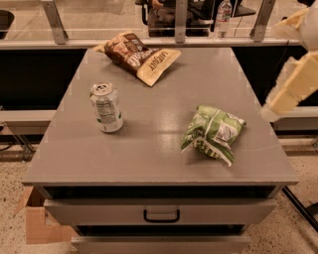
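My gripper [290,87] hangs at the right edge of the camera view, cream-coloured and slanted, beyond the right side of a grey table [149,158]. Nearest to it is a crumpled green chip bag [213,131] lying on the table's right half, apart from the gripper. A white drink can [106,106] stands upright on the left half. At the far side lies a brown and tan chip bag [139,57]. Nothing is seen held in the gripper.
Below the tabletop is a drawer with a black handle [161,216]. A cardboard box [37,218] sits on the floor at the lower left. Behind the table runs a metal railing [179,22], with a water bottle [223,12] beyond it.
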Robot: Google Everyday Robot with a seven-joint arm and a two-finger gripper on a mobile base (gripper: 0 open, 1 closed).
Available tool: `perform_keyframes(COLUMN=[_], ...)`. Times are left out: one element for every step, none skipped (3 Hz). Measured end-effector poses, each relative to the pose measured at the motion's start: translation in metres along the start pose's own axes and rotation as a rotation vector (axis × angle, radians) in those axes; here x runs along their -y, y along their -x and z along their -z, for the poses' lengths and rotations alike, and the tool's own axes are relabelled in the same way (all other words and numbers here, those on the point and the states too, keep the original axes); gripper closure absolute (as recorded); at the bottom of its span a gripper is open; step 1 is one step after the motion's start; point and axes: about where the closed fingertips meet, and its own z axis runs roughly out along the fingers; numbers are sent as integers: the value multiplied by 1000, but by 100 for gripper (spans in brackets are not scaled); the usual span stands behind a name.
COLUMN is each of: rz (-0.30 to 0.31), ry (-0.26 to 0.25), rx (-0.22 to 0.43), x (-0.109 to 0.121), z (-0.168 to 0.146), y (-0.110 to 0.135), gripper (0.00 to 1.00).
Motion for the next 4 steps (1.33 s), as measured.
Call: perform_keyframes(rz=[-26,-80,-145,-148], ry=[7,-1,-13,-17], rx=[133,197,240,238], x=[14,19,11,11], z=[-2,-12,-7,-8], y=[22,44,54,53], gripper=[0,0,0,0])
